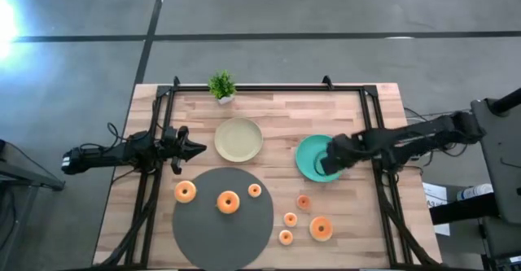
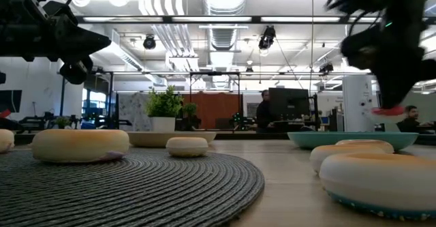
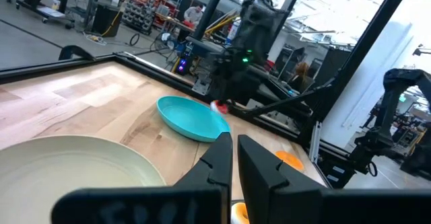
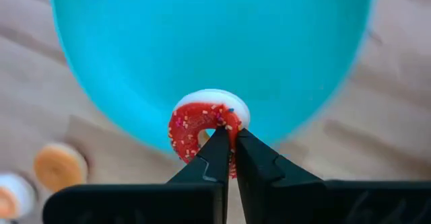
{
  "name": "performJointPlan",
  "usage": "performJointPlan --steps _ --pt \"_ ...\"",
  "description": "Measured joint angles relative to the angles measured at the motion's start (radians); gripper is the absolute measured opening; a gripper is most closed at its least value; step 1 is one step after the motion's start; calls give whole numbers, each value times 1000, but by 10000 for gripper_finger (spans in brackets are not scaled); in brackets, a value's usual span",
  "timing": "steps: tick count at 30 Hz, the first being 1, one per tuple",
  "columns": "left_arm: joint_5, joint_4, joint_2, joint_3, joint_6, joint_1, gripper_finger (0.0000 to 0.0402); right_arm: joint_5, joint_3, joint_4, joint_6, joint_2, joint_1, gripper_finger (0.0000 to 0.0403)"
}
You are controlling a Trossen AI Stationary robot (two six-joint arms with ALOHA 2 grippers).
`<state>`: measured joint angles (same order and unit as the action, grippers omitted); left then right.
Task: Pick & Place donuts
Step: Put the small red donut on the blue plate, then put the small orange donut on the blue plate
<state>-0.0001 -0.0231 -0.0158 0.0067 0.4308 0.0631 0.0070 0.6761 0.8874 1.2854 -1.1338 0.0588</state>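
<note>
On the wooden table (image 1: 269, 116), the right gripper (image 4: 232, 146) pinches a red-frosted donut (image 4: 205, 126) above the teal plate (image 1: 308, 159) near the right edge, seven donuts remain unplaced, and the left gripper (image 1: 195, 149) waits, closed and empty.

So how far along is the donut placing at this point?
Nothing looks placed yet: the teal round plate and beige round plate show no donuts. In hand: the right gripper pinches a small red-frosted donut over the teal plate. Left: seven orange-bottomed donuts on mat and table. The left gripper waits.
</note>
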Motion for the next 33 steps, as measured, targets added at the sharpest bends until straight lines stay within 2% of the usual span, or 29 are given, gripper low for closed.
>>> performJointPlan --steps 3,6,11,13,18,20,24,27,33 --pt "0 0 0 0 0 0 0 -10 6 -42 -108 -69 -84 9" --pt "0 0 0 0 0 0 0 -22 21 -34 -207 -139 -119 20" --pt "0 0 0 0 0 0 0 -106 36 -16 -286 -226 -122 66" --pt "0 0 0 0 0 0 0 -105 60 40 -304 -245 -117 89" --pt "0 0 0 0 0 0 0 83 172 252 -344 -221 -82 145" --pt "0 0 0 0 0 0 0 112 214 280 -385 -193 -72 164" --pt "0 0 0 0 0 0 0 29 275 111 -539 -151 31 188" --pt "0 0 0 0 0 0 0 -34 282 -11 -603 -185 147 188" --pt "0 0 0 0 0 0 0 78 366 -86 -631 -362 354 167"
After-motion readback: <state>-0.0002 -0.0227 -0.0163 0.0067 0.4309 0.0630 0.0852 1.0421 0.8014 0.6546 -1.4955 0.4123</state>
